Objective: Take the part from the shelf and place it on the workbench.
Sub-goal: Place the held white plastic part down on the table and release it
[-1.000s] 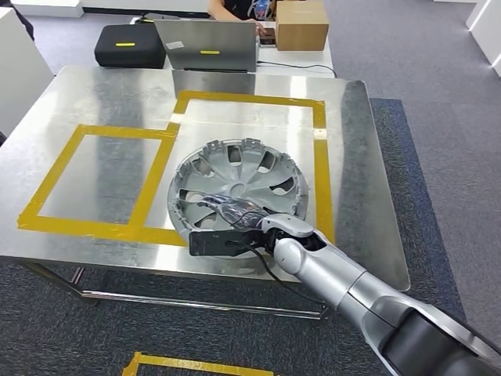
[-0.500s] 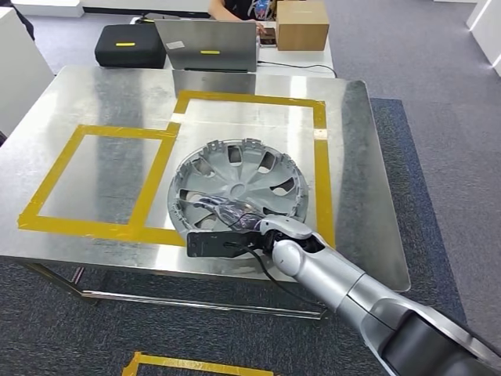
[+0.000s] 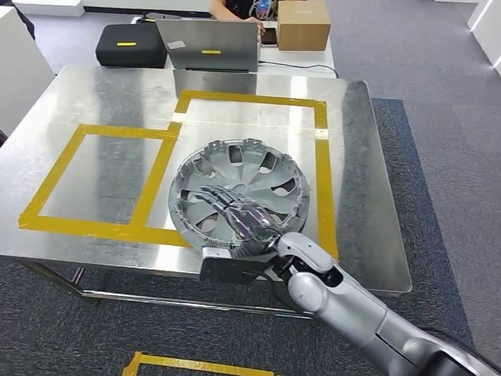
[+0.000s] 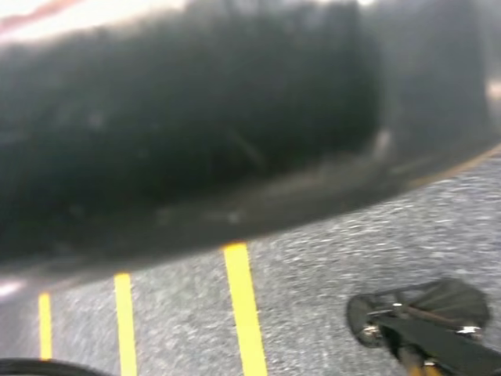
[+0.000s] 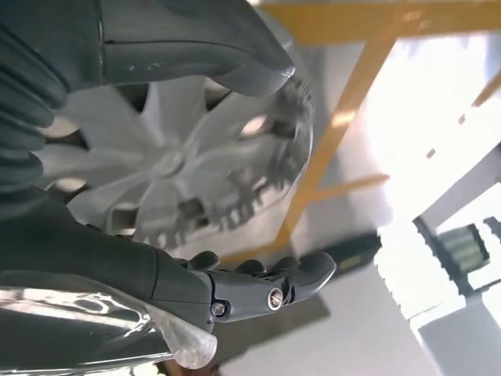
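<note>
Head view: our right hand (image 3: 239, 219) hovers with fingers (image 3: 214, 197) spread, holding nothing; beneath them the hubcap (image 3: 260, 168) lies flat on the bench (image 3: 106, 94). We judge it light, stiff, slick plastic, best gripped at the rim.

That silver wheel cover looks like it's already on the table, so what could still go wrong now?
The wheel cover lies flat inside the yellow tape frame, but its near rim sits close to the table edge. The right hand hangs over that rim with its fingers spread; if one catches a spoke opening as the arm moves, it might drag the cover off the tape line or over the edge.
</note>
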Robot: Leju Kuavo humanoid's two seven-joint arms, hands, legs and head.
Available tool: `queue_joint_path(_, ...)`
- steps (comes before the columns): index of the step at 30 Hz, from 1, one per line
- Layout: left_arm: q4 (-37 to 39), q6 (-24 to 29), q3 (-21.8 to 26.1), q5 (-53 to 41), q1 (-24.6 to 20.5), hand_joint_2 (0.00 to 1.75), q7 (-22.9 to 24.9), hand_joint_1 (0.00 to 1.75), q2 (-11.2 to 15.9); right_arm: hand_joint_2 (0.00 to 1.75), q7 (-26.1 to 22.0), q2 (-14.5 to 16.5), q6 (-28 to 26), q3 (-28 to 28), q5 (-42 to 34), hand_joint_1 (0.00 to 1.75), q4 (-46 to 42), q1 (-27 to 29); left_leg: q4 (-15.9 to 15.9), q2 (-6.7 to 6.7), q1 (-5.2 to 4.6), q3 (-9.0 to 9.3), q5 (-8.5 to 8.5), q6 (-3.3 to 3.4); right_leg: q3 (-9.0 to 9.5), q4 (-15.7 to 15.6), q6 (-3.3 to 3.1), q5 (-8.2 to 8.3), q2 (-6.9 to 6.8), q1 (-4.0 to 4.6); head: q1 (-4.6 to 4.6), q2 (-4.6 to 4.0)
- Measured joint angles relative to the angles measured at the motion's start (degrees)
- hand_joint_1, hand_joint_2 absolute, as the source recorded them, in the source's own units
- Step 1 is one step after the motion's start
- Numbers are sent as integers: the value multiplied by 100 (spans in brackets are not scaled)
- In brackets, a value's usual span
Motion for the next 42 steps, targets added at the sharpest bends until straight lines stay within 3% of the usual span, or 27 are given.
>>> queue_joint_path(4,-607,395,130,38,330,0,100,0,76,175,-137,-685,-905,-850,833,0,-1423,1468,1,-1,-4,0,-24,9,7,-10,15,-11,0,-5,2,0)
queue_joint_path(8,-929,443,437,-250,570,0,209,0,51,175,-175,-1010,-1752,-1841,1211,0,-2408,2969,1,-1,-6,2,-41,10,11,-12,21,-26,2,-7,0,0)
queue_joint_path(12,-1194,454,1019,-983,922,0,608,0,-73,175,237,-833,-2626,-2926,1548,0,-2932,4322,-2,1,-3,9,-56,10,17,-11,18,-40,6,-6,-1,0)
queue_joint_path(16,-1413,454,1527,-1421,1175,0,871,0,-215,175,287,-311,-2862,-3893,1737,0,-3021,5091,10,3,-10,12,-73,26,24,-15,20,-44,9,-19,-2,0)
queue_joint_path(21,-1554,456,1994,-1905,1375,0,1131,0,-405,175,-588,621,-2707,-5310,1442,0,-2745,5317,26,3,-32,21,-93,63,36,-16,52,-49,4,-40,-3,0)
queue_joint_path(26,-1693,455,2246,-2067,1535,0,1222,0,-523,175,-987,1167,-2500,-6335,1394,0,-2563,5408,-77,10,-24,77,-35,156,46,11,130,-97,27,-60,5,0)
queue_joint_path(28,-1732,456,2325,-2117,1553,0,1256,0,-563,175,-1036,1350,-2395,-6600,1453,0,-2542,5408,-149,19,7,115,9,195,-141,432,159,-389,85,-74,25,0)
queue_joint_path(30,-1743,456,2378,-2137,1563,0,1282,0,-590,175,-1057,1495,-2329,-6806,1485,0,-2522,5411,-154,18,7,109,12,206,-457,1159,193,-771,112,-91,35,0)
queue_joint_path(31,-1744,456,2397,-2138,1572,0,1287,0,-602,175,-1062,1544,-2314,-6881,1492,0,-2512,5413,-152,18,10,107,10,202,-559,1407,213,-857,115,-102,36,0)
queue_joint_path(32,-1745,455,2417,-2139,1581,0,1289,0,-614,175,-1065,1585,-2307,-6941,1497,0,-2503,5414,-148,16,19,108,8,189,-565,1454,232,-831,115,-115,35,0)
queue_joint_path(33,-1745,454,2436,-2139,1587,0,1289,0,-628,175,-1068,1620,-2305,-6989,1501,0,-2495,5413,-140,12,36,111,3,166,-448,1259,253,-695,114,-132,35,0)
queue_joint_path(35,-1746,454,2466,-2139,1590,0,1289,0,-650,175,-1072,1673,-2302,-7054,1506,0,-2485,5406,-103,-4,66,117,-20,81,-26,505,305,-374,133,-173,40,0)
queue_joint_path(36,-1747,455,2475,-2140,1592,0,1289,0,-652,175,-1075,1696,-2299,-7077,1507,0,-2480,5401,-74,-16,68,116,-37,28,139,196,294,-282,157,-182,44,0)
queue_joint_path(37,-1752,456,2483,-2142,1594,0,1289,0,-650,175,-1075,1717,-2297,-7097,1508,0,-2473,5401,-55,-26,63,118,-47,-20,226,34,263,-263,177,-181,43,0)
queue_joint_path(40,-1770,452,2492,-2150,1606,0,1289,0,-656,175,-1049,1787,-2268,-7151,1518,0,-2455,5390,-55,-49,74,141,-33,-118,230,30,100,-271,183,-150,31,0)
queue_joint_path(42,-1774,444,2512,-2177,1617,0,1289,0,-667,175,-894,1921,-2208,-7327,1419,0,-2405,5276,132,-34,89,74,-200,-143,243,35,21,-234,161,-138,24,0)
